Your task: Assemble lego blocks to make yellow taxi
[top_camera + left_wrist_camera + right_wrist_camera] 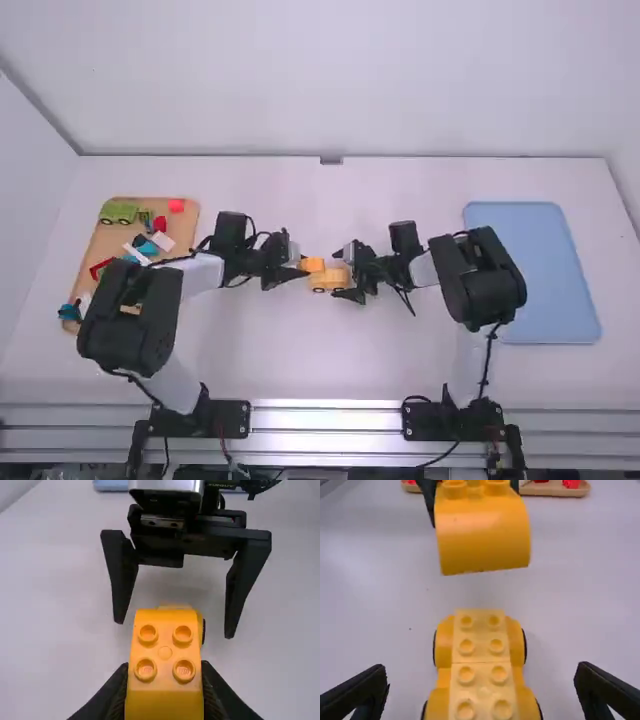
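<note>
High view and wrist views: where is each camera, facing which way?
High: above and behind, facing forward and down; left arm, right arm show.
Left wrist: on that wrist, facing right gripper; left gripper grips the yellow block.
Right wrist: on that wrist, facing the wheeled base; right gripper's open fingers show.
Both wrist views share block and base.

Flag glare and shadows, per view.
High view: bright glare streaks along the metal rail. Left wrist view: soft shadow on the table, near the right tool. Right wrist view: faint sheen on the raised yellow block's curved face.
</note>
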